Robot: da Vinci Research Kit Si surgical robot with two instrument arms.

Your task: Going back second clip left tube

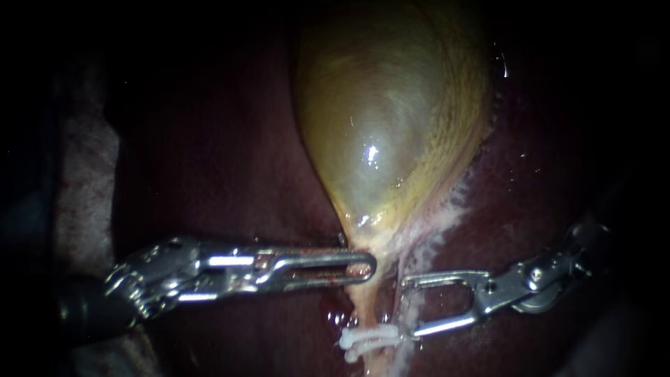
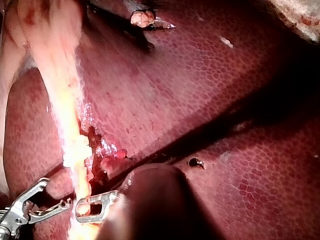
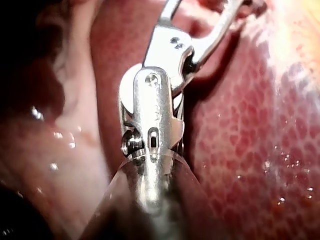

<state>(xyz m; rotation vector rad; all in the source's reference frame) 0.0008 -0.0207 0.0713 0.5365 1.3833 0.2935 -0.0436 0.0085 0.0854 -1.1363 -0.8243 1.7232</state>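
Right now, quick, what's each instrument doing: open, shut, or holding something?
Left instrument: cannot be told; its tip lies at the gallbladder's neck.
Right instrument: jaws open, holding nothing, beside the clip.

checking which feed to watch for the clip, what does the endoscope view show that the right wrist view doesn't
Only the endoscope view: the gallbladder with its rounded body, the white clip across the tube below it, and the left instrument reaching the gallbladder's neck. Only the right wrist view: the right instrument close up at its wrist joint. Both: the right instrument and the red surface of the liver.
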